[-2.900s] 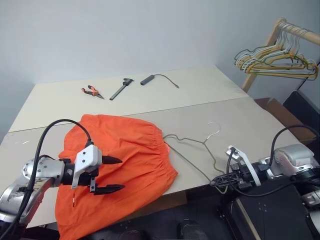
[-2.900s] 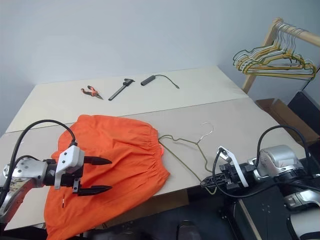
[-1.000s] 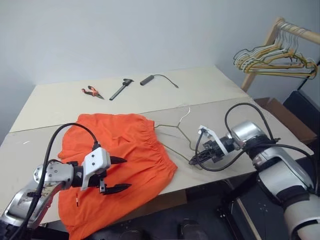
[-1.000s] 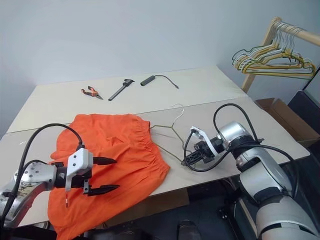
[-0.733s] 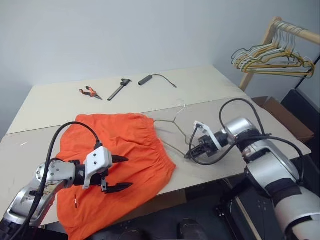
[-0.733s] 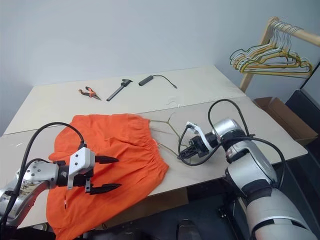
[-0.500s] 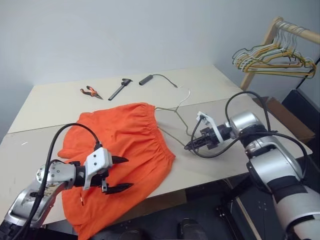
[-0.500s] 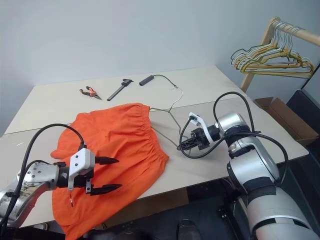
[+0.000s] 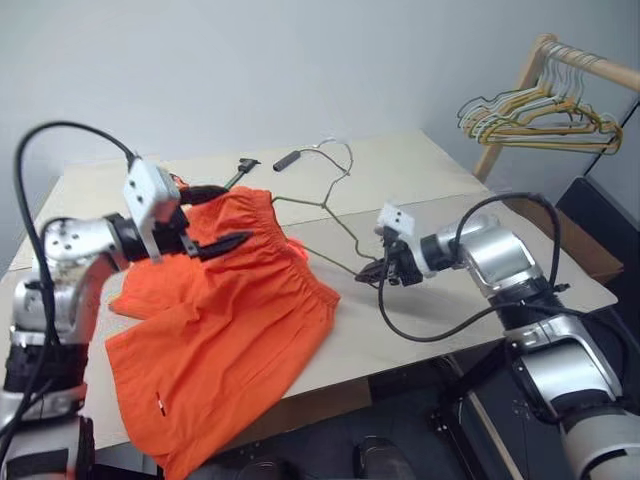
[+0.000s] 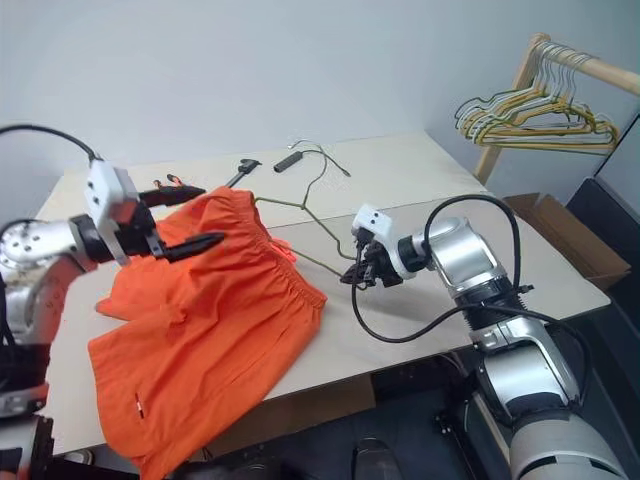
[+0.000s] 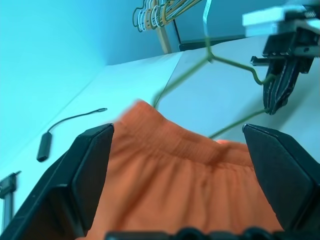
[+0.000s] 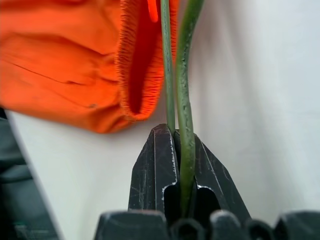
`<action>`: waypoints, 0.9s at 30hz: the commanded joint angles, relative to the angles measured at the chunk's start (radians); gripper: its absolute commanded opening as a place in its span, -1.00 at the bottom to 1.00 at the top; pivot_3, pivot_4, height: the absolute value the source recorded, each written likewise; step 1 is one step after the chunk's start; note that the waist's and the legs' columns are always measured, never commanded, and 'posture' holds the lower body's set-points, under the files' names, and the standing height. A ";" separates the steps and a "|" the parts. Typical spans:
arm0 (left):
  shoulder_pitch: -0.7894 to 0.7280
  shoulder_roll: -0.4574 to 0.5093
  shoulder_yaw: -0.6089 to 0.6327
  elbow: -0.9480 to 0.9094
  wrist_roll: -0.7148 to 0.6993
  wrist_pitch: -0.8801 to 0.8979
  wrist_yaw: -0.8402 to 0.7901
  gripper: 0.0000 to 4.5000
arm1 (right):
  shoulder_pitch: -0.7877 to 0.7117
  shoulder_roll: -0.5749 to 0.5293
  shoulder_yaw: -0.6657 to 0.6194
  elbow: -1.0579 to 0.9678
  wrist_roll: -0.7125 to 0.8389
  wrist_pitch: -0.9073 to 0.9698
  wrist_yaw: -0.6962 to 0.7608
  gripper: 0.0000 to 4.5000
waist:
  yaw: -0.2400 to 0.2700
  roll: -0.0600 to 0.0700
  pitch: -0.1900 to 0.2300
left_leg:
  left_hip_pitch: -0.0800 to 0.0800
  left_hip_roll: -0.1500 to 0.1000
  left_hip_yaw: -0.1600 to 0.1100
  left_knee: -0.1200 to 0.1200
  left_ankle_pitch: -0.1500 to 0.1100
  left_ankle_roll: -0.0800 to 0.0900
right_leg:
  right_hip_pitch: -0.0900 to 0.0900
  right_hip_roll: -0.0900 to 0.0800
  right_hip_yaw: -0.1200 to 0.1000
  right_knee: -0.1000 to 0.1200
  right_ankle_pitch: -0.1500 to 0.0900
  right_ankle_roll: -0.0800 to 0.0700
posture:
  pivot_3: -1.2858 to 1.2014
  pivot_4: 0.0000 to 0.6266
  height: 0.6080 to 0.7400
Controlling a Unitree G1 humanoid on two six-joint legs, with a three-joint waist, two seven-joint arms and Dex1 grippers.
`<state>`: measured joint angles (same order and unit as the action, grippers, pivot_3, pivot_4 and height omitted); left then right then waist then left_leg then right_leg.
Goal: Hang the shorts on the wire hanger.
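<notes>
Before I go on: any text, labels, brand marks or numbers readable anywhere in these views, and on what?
None can be read.
shorts: a small white tag near the lower hem, too small to read.
hanger, pliers, cable, hangers on the rack: no markings visible.

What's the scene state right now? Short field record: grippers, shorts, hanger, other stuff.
left gripper: open, raised over the shorts' waistband, holding nothing
right gripper: shut on the wire hanger's corner
wire hanger: lifted and tilted, hook up, far end inside the waistband
shorts: orange, spread on the table, near edge draped over the front
other: pliers, black cable at the far side; bunch of hangers on a wooden rack, right
</notes>
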<state>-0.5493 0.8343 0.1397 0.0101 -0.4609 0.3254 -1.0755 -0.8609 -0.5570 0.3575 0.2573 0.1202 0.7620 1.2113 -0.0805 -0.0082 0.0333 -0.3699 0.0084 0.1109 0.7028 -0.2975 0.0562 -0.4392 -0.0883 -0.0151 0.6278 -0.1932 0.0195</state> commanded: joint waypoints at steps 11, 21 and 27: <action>-0.325 0.079 -0.211 0.525 0.224 -0.303 -0.469 0.99 | 0.010 0.011 0.079 -0.121 -0.098 -0.181 -0.048 -1.00 | -0.018 -0.001 0.000 | -0.003 -0.001 0.000 0.002 0.000 0.001 | 0.000 0.001 -0.001 -0.002 0.000 0.001 | -0.03 -1.00 1.00; -0.464 0.021 -0.346 0.705 0.303 -0.387 -0.539 0.99 | 0.013 0.013 0.099 -0.183 -0.114 -0.187 -0.039 -1.00 | -0.019 -0.001 0.000 | -0.008 0.001 0.001 0.010 -0.004 0.007 | -0.002 0.001 0.000 -0.001 -0.002 0.004 | -0.04 -1.00 1.00; -0.470 0.024 -0.417 0.714 0.270 -0.376 -0.539 0.48 | 0.015 0.013 0.102 -0.196 -0.120 -0.181 -0.041 -1.00 | -0.019 -0.001 0.000 | -0.011 0.000 0.001 0.012 -0.005 0.009 | -0.003 0.000 0.000 0.000 -0.001 0.006 | -0.05 -1.00 1.00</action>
<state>-0.9813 0.8463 -0.2680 0.7244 -0.1625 -0.0468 -1.6111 -0.8353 -0.5424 0.4665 0.1019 0.0032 0.5911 1.1731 -0.0999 -0.0092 0.0333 -0.3813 0.0087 0.1116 0.7156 -0.3026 0.0651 -0.4431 -0.0886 -0.0148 0.6279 -0.1941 0.0255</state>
